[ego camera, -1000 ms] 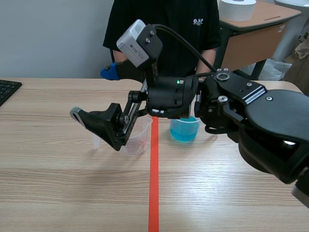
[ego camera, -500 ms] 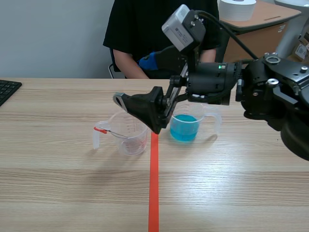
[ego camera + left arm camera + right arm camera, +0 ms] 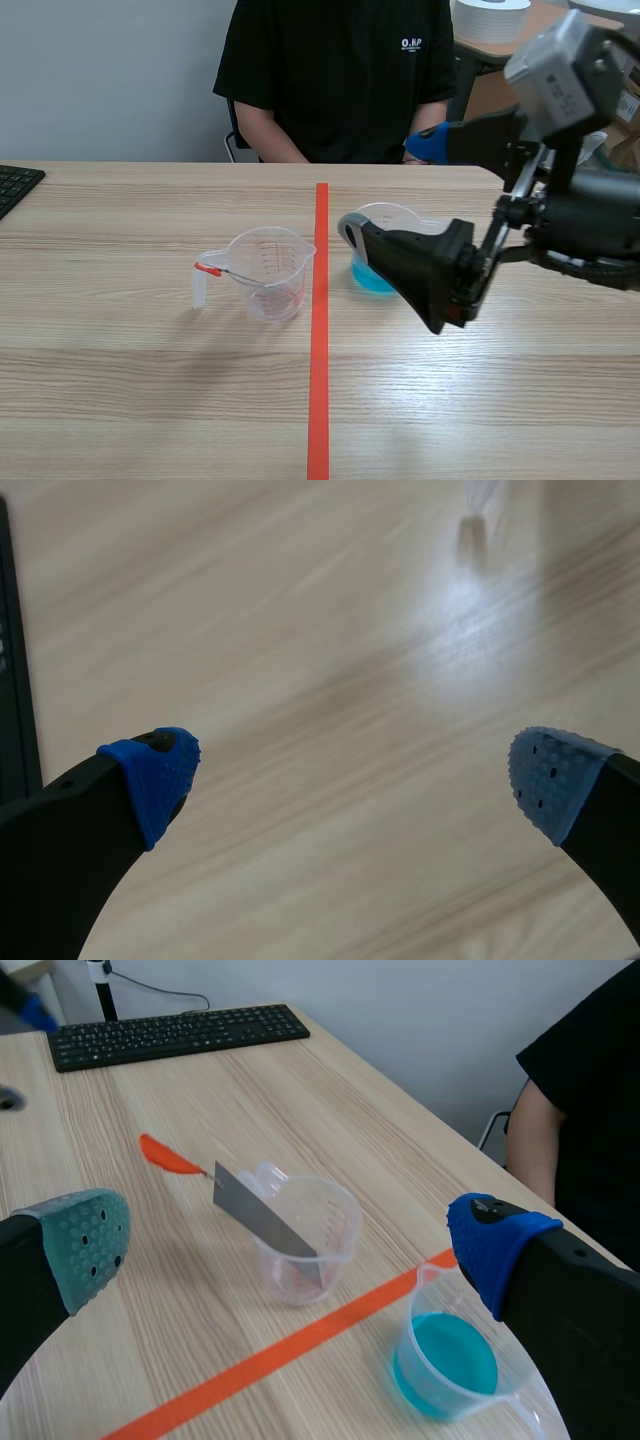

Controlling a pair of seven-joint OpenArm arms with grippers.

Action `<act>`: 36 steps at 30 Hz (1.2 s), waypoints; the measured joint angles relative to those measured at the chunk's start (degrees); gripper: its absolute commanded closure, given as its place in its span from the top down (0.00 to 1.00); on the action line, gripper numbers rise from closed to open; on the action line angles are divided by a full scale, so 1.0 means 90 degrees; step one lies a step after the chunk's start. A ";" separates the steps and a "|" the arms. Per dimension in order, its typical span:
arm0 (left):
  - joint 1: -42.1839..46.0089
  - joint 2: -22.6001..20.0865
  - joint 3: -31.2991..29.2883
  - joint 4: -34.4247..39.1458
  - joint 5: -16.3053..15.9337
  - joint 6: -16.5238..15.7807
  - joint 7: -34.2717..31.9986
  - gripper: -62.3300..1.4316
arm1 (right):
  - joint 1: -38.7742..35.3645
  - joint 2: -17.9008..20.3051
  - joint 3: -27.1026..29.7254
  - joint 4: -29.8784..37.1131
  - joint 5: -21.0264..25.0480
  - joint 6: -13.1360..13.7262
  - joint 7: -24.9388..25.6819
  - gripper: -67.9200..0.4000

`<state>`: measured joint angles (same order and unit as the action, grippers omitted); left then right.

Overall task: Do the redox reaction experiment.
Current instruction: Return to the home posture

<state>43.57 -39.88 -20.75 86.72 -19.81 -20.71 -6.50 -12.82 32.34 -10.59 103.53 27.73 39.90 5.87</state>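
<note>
Noting my right gripper [image 3: 290,1248] has swung back off the clear cup [image 3: 300,1245], jaws wide and empty, I judge the metal strip [image 3: 262,1218] ahead delivered and the blue solution [image 3: 445,1360] next.

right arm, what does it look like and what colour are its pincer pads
Black, bulky right arm with a silver-grey camera box mounted on top. Its pincer has two thick black fingers; one dotted pad is blue, the other grey-green.
</note>
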 measured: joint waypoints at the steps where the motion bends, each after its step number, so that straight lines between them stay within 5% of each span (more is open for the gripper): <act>1: -0.0231 -0.0002 0.0000 0.0002 0.0056 -0.0104 -0.0019 1.00 | -0.0245 0.0056 0.0199 0.0187 0.0000 -0.0005 0.0000 1.00; 6: -0.1081 0.0000 0.0044 0.0095 0.0107 -0.0714 -0.0019 1.00 | -0.1399 0.0202 0.1095 0.0981 0.0002 -0.0153 -0.0075 1.00; 15: -0.2276 0.0002 0.1287 0.0389 0.0180 -0.0663 0.0537 1.00 | -0.2922 0.0238 0.1882 0.1766 0.0000 -0.0313 -0.0233 1.00; 20: -0.2623 0.0002 0.1678 0.0389 0.0124 -0.0663 0.0512 1.00 | -0.3245 0.0238 0.2110 0.1965 0.0002 -0.0532 -0.0228 1.00; 26: -0.2868 0.0005 0.1812 0.0389 -0.0289 -0.0610 0.0833 1.00 | -0.3645 0.0238 0.2123 0.2035 -0.0002 -0.0532 -0.0221 1.00; 36: -0.2919 0.0002 0.1817 0.0389 -0.0478 -0.0610 0.0789 1.00 | -0.3621 0.0238 0.2123 0.2035 0.0000 -0.0602 -0.0214 1.00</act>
<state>17.30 -39.86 -4.40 90.21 -24.12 -26.20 0.60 -45.41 34.48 8.51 121.84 27.73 34.48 3.95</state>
